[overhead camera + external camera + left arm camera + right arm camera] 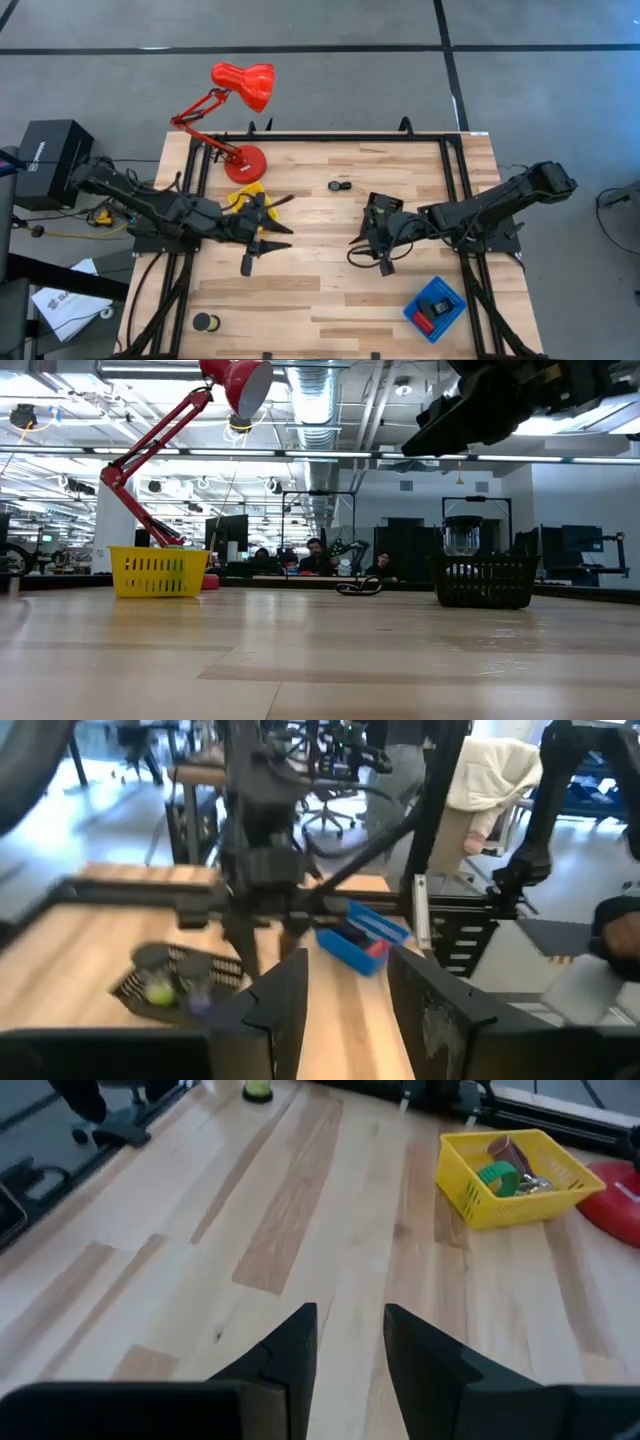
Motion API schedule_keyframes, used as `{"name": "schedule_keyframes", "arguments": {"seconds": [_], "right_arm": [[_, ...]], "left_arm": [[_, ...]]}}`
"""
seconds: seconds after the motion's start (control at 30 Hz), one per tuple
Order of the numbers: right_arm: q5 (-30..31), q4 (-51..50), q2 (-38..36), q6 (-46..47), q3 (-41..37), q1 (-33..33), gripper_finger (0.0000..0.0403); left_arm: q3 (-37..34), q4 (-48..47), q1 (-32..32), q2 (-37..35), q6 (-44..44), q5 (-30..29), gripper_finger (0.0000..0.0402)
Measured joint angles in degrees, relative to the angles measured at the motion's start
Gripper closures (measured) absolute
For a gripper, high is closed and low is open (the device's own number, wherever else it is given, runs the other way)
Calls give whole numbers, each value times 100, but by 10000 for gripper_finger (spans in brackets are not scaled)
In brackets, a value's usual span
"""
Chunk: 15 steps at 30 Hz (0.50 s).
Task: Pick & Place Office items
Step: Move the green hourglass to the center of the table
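Where the left arm covers the yellow tray (247, 193) from above, a green piece (497, 1179) shows inside it, black tray (380, 210) contents blurred, perhaps 1 greenish item, left gripper (268, 237) and right gripper (372, 243) slightly parted, both empty above bare table (320, 290).

Both arms mid-table, left gripper (247, 262) and right gripper (385, 264) fingers apart.

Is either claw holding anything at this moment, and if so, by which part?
Nothing is held. The left claw and the right claw are both open, with only bare table showing between their fingers.
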Motion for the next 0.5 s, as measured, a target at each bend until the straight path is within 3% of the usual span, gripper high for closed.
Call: {"name": "schedule_keyframes", "arguments": {"seconds": [0.37,0.5], "right_arm": [[-16,-5,8,393,1,7,294],[-16,-3,8,393,1,7,294]], "left_arm": [[35,-231,-652,427,-648,-255,209],[502,-1060,-784,592,-644,-234,207]]}}
